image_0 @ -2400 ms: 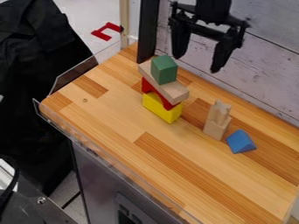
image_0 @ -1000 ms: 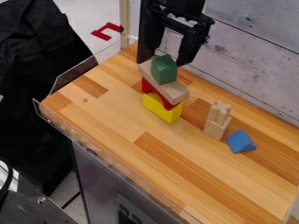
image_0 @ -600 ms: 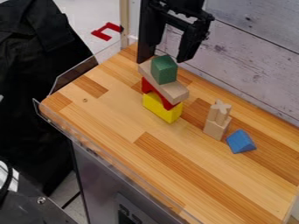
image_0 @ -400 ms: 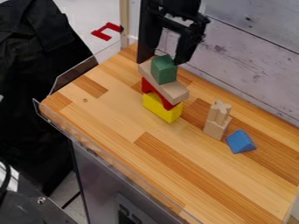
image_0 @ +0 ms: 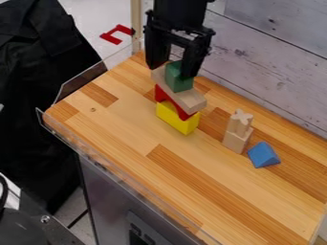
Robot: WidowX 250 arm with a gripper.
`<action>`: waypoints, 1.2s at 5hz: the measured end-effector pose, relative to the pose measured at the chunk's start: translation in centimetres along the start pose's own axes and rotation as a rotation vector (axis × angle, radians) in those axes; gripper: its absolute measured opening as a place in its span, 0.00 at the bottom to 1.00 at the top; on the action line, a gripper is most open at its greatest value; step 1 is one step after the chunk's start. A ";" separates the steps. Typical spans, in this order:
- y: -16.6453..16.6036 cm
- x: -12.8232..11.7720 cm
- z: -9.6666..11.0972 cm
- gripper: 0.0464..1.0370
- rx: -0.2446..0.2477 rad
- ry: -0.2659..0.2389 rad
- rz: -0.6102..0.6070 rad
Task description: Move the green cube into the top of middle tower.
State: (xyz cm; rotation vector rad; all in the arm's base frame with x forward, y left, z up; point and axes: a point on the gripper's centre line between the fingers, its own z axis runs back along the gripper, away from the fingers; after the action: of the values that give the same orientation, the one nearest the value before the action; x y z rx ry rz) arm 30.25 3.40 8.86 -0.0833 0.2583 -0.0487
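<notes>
The pincer [image_0: 170,73] comes down at twelve o'clock in the view, shifted toward seven to eight o'clock from its place in the preceding frame. Its fingers stand wide, one to either side of the green cube [image_0: 178,82]; the nearer overlaps the cube's edge, and contact cannot be told. This placement suggests that the approach is nearly complete and that closing follows.

The cube is unmoved, upright on a wooden plank [image_0: 189,101], above a red arch [image_0: 162,94] and a yellow block [image_0: 176,120]. In the earliest frame the pincer hangs apart from it, toward two o'clock; the blocks on the counter [image_0: 137,127] keep their places throughout.

The plain wooden tower [image_0: 237,137], between three and four o'clock from the yellow block, is probably the goal, with a blue wedge [image_0: 263,154] at its five o'clock. Its notched top looks narrow; a straight lift and a level, centred release seem advisable, lest either stack topple.
</notes>
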 end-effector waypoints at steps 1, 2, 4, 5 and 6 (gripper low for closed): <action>-0.2 0.1 -1.1 0.96 -0.018 0.042 -0.003; -0.6 0.0 -1.3 0.93 -0.017 0.063 -0.018; -0.9 0.0 -1.3 0.53 -0.005 0.067 0.005; -2.3 0.8 -0.5 0.53 -0.002 0.035 0.021; -5.0 1.8 0.9 0.53 0.004 -0.016 0.042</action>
State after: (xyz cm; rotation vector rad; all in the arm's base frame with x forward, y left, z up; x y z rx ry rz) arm 32.00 -1.65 9.76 -0.0745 0.2440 -0.0063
